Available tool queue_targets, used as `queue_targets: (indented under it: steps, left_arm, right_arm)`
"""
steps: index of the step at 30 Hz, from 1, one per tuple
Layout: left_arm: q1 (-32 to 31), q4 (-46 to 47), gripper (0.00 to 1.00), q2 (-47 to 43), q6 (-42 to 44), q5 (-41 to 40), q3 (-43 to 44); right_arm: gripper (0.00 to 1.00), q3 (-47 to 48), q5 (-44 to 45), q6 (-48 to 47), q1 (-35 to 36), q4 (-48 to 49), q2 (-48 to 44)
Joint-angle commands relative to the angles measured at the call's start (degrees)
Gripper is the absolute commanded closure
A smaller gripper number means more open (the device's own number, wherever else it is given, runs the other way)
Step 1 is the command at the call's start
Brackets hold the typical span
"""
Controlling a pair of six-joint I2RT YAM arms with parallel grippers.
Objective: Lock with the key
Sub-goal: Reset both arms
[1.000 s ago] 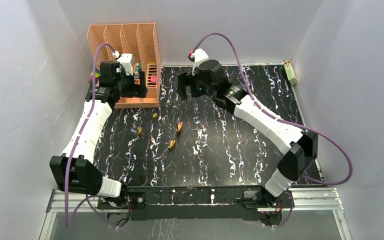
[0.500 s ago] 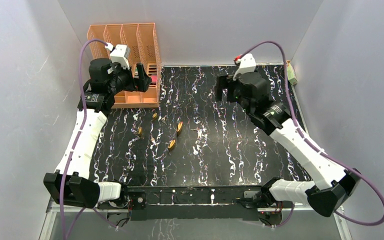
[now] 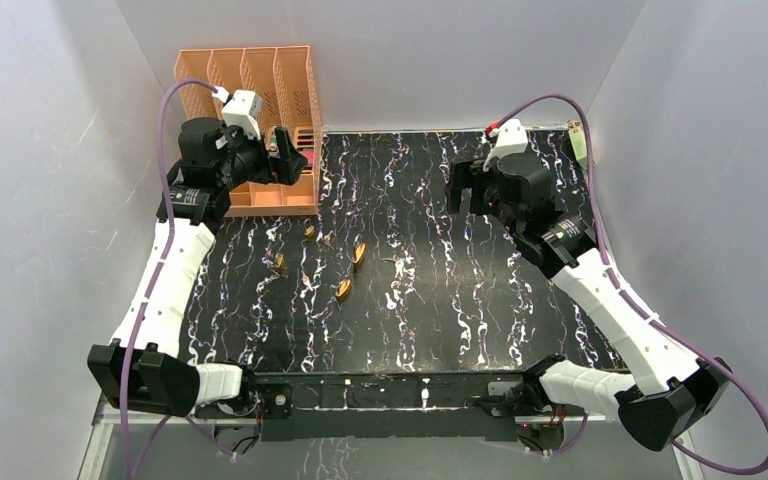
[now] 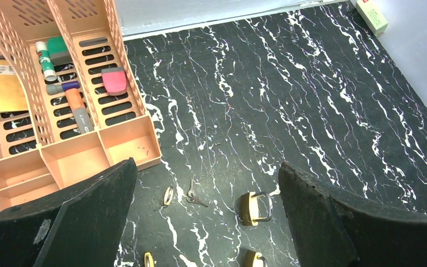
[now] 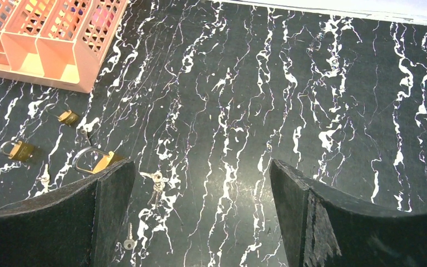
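Left gripper (image 4: 208,169) hung spread wide and empty, brass padlock (image 4: 256,207) and keys (image 4: 192,196) lay below, right gripper (image 5: 200,167) likewise parted, grasped nothing, orange desk organiser (image 4: 122,146) nearby.

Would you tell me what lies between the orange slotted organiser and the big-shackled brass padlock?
Left wrist view: a small silver key bunch and a tiny brass piece lie between orange organiser and brass padlock.

Black marbled table (image 3: 440,330): brass padlocks (image 4: 256,207), keys (image 5: 155,179), orange organizer (image 4: 117,146).

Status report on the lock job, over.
Left gripper, right gripper open, empty, high over table. Padlocks, keys lie loose, untouched. Nothing in the way.
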Motion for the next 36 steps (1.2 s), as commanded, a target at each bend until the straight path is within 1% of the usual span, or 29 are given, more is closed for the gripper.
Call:
queue_targets:
  steps: [1, 6, 15, 23, 31, 36]
  left_arm:
    - [0.21, 1.25, 0.02, -3.07, 0.25, 0.83, -1.26]
    - [0.21, 0.87, 0.02, -3.6, 0.16, 1.38, -1.74]
    - [0.21, 0.59, 0.02, -4.71, -0.64, 1.91, -1.41]
    - [0.24, 0.64, 0.02, -4.62, -1.71, 3.5, -0.19]
    - [0.23, 4.73, 0.02, -6.05, -2.77, 3.43, -0.69]
    - [0.28, 5.51, 0.02, -6.25, -4.38, 5.15, 0.84]
  right_arm:
    - [0.02, 0.03, -1.0, 0.15, -0.34, 2.58, -1.08]
    - [0.01, 0.2, -3.42, 0.27, -0.33, 3.18, -1.16]
    - [0.02, 0.28, -3.28, 1.3, -0.35, 3.1, -3.38]
    - [0.01, 0.84, -3.05, 0.94, -0.41, 2.9, -3.4]
    - [0.02, 0.72, -2.06, 1.03, -0.36, 3.48, -3.46]
    - [0.01, 4.47, -1.56, 3.68, -0.34, 0.54, -0.86]
